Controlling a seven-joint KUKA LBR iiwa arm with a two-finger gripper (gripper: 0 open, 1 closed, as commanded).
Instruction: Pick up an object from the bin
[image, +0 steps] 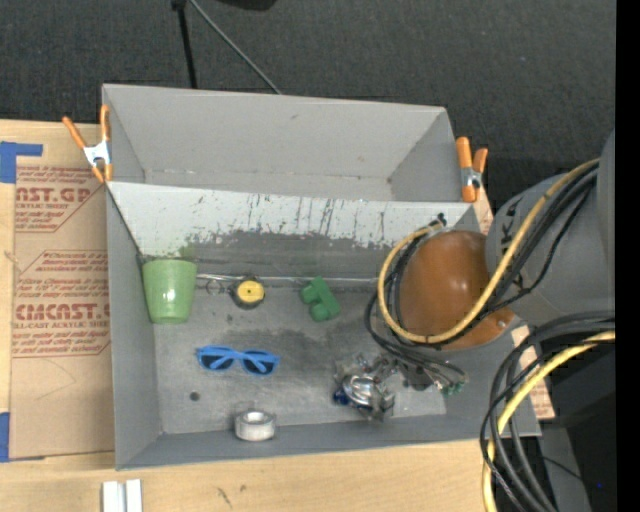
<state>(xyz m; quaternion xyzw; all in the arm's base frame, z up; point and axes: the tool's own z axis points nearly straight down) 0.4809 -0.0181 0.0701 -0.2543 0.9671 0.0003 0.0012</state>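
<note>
down low at the front right of the grey metal bin (135, 350): the gripper (366, 390), hanging under the arm's orange domed cover (445, 290) and looped cables. fingers: cannot tell whether spread or clenched, nor whether anything sits between them. right at the tips, a small shiny silver-and-blue lump (345, 396), kind unclear. well apart to the left: blue plastic sunglasses (237, 359), and a silver ring-shaped roll (255, 426) by the front wall. along the back of the floor: pale green plastic cup (168, 290), small yellow round disc (248, 292), chunky green block (320, 298).
</note>
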